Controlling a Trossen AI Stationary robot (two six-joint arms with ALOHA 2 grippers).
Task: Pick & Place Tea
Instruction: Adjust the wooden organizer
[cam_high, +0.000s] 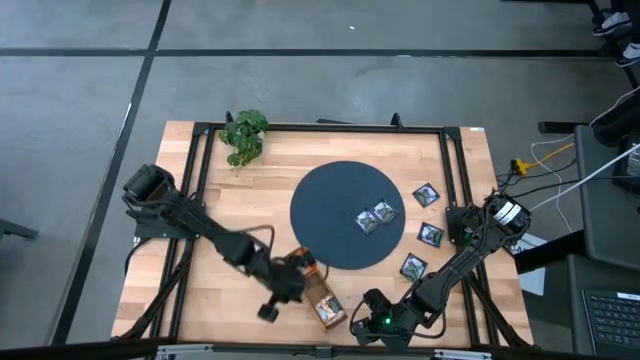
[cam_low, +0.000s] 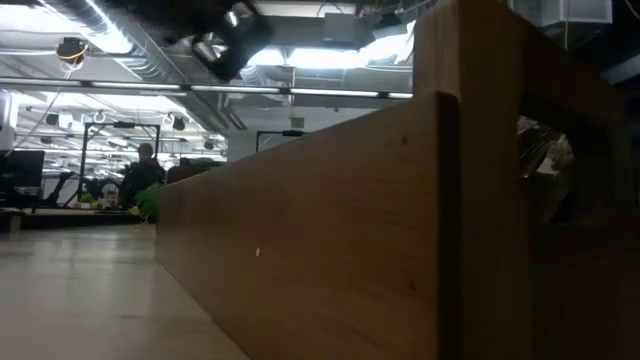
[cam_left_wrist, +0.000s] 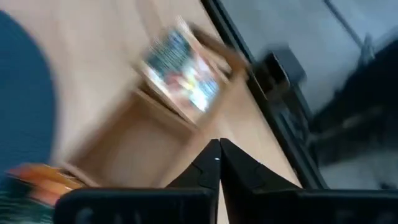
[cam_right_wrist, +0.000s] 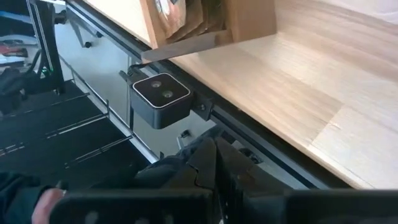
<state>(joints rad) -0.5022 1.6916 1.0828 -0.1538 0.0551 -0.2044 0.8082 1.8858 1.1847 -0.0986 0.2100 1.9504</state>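
- Five dark sachets (cam_high: 375, 217) are lying loose: two on the round mat (cam_high: 335, 220), three just right of it.
- Right gripper (cam_high: 366, 327) is sitting shut, empty (near edge); nearest sachet (cam_high: 413, 267) lies up-table from it.
- Left gripper (cam_high: 290, 283), shut and empty, is hanging by the tray (cam_high: 322, 303).

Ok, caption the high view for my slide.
Two tea sachets on the round mat, three beside it, both arms at the near edge by the compartment tray.
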